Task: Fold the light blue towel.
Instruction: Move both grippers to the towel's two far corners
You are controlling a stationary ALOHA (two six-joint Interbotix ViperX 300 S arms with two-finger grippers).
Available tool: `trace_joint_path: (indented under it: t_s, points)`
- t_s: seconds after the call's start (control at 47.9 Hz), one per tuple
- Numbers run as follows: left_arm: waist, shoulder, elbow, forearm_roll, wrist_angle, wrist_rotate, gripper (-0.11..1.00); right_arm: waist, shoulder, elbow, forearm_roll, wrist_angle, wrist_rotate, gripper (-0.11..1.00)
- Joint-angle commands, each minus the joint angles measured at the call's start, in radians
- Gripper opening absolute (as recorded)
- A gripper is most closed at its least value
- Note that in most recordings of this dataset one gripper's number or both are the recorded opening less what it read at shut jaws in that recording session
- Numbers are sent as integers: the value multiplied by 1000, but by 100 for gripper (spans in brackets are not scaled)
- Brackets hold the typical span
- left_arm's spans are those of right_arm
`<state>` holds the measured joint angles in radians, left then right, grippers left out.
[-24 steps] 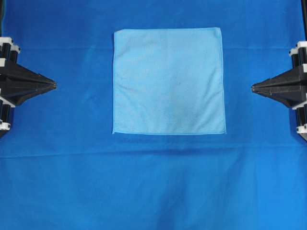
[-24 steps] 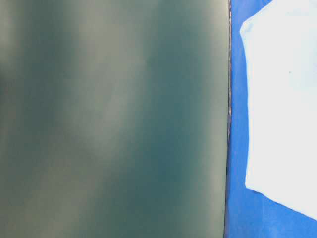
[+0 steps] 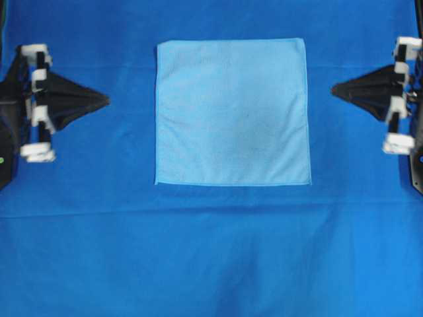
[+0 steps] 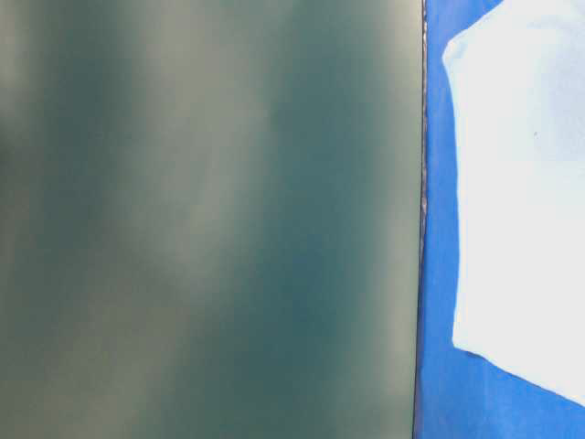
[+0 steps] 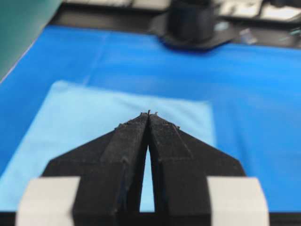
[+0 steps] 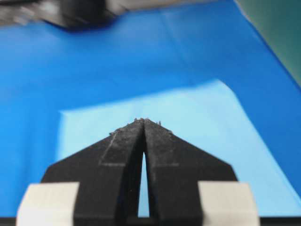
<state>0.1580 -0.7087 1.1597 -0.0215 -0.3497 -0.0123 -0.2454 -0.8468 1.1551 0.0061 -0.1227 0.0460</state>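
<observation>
Light blue towel (image 3: pixel 232 111) flat on table covering (image 3: pixel 198 257)

One light blue towel (image 3: pixel 232 111), two pincers (left (image 3: pixel 106 100), right (image 3: pixel 334 88)), one table covering (image 3: pixel 211 251).

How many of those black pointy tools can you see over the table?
2. The left tool points in from the left edge, the right tool from the right edge, the light blue towel flat between them. Both are shut.
</observation>
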Motion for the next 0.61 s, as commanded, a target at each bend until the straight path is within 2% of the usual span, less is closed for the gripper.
trace_joint_path:
  t_s: [0.0,0.167,0.188,0.23,0.355,0.397,0.439,0.501,0.585]
  points:
    - [55,75,-43,-3,-14,-2,0,-64,43,-34,3,6,2,0]
    - [146,221,-100,-3,-14,-2,2,-193,175,-55,-3,43,-3,1]
    - [156,241,-110,-5,-14,-2,5,-207,193,-58,-5,43,-6,3]
    - [183,290,-132,-3,-12,-2,14,-239,241,-69,-12,43,-8,12]
    - [252,419,-189,-3,-12,-2,51,-311,356,-110,-38,43,-12,51]
    - [272,459,-204,-5,-12,-2,63,-331,393,-127,-52,43,-14,60]
    - [288,500,-221,-3,-12,-2,74,-356,442,-147,-74,43,-14,63]
    - [310,554,-242,-5,-15,8,84,-377,502,-170,-97,43,-14,59]
    - [339,634,-272,-5,-15,18,84,-400,586,-201,-118,43,-14,57]
